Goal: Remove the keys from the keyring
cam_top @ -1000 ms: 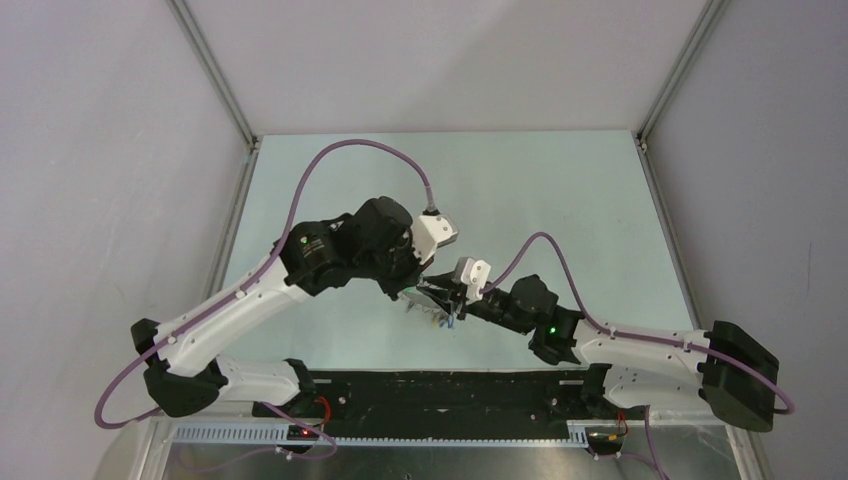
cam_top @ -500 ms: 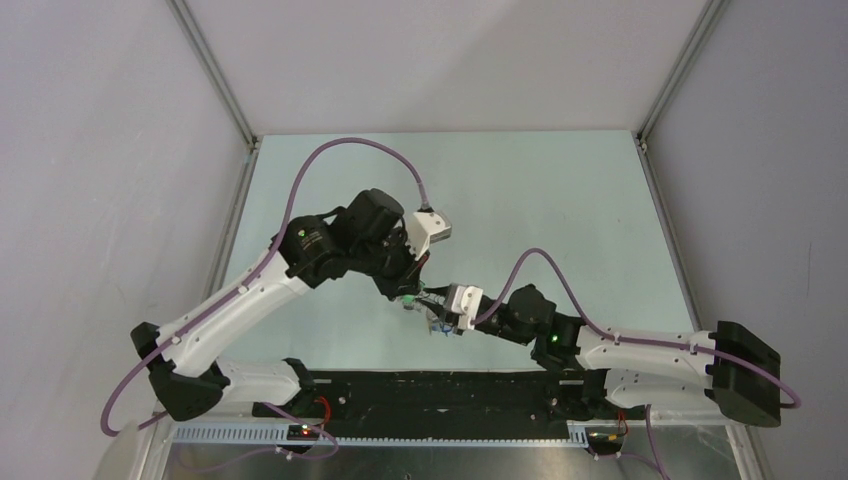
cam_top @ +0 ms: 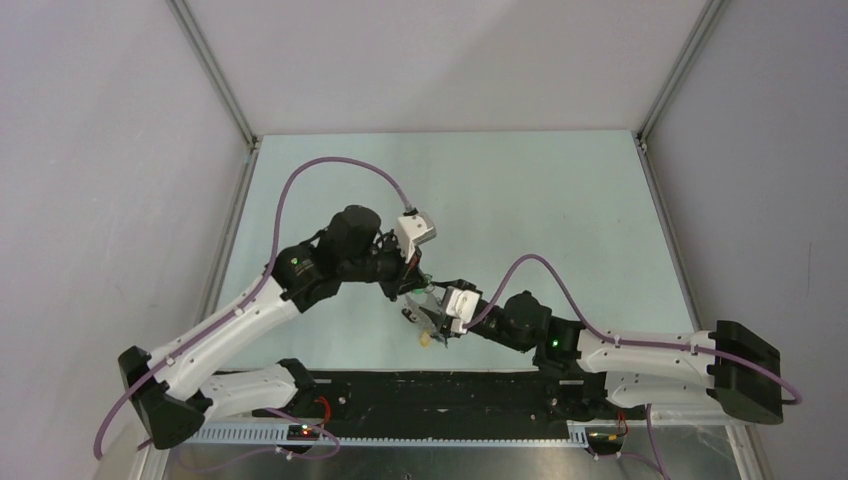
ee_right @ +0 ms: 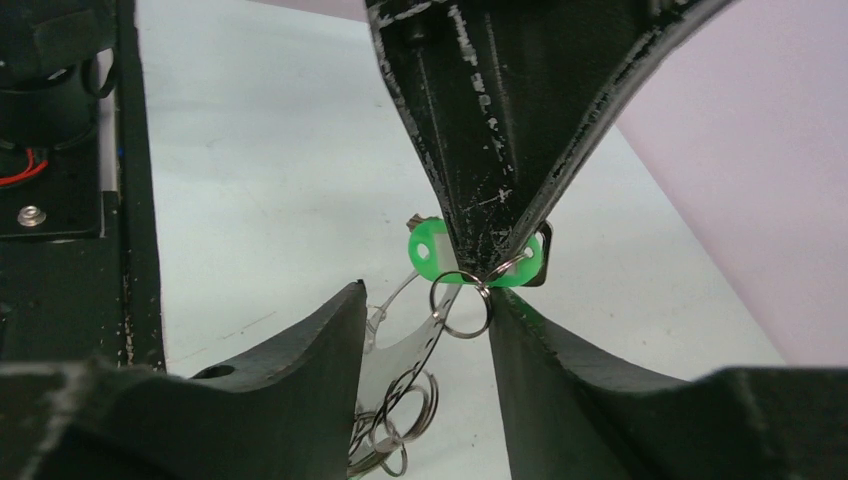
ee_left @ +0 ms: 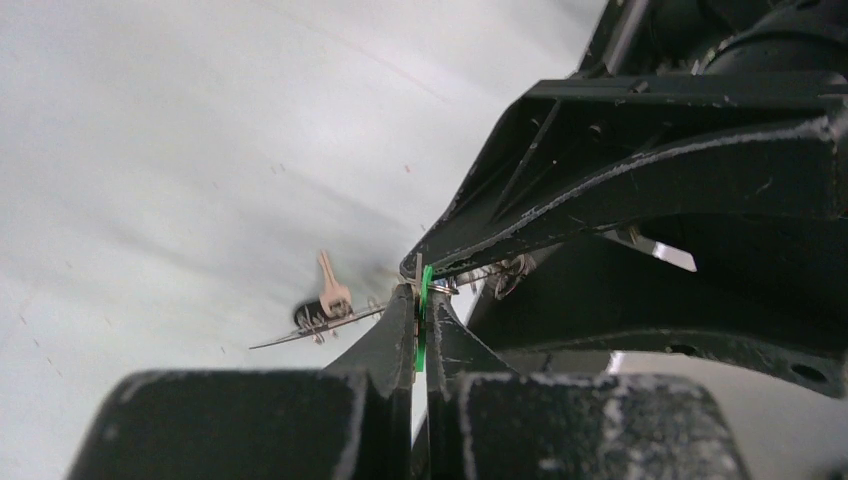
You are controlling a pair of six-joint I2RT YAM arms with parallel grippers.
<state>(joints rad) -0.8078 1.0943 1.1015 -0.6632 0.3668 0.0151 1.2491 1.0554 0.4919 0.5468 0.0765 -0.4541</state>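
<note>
My left gripper is shut on a green plastic key tag, edge-on between its fingers. From the right wrist, the same tag shows under the left fingers. A small split ring hangs from it, with the flat pale-grey keyring and more small rings below. My right gripper is open, its jaws either side of the hanging bundle, the right one touching the small ring. A pale key shows by the ring; whether it hangs or lies on the table I cannot tell. From above, both grippers meet over the table's near middle.
The pale green table is walled by grey panels left, right and behind. A black rail with the arm bases runs along the near edge. Purple cables loop over both arms.
My right gripper's jaws have spread apart. Both grippers have turned a little, the left still pinching the green tag.
</note>
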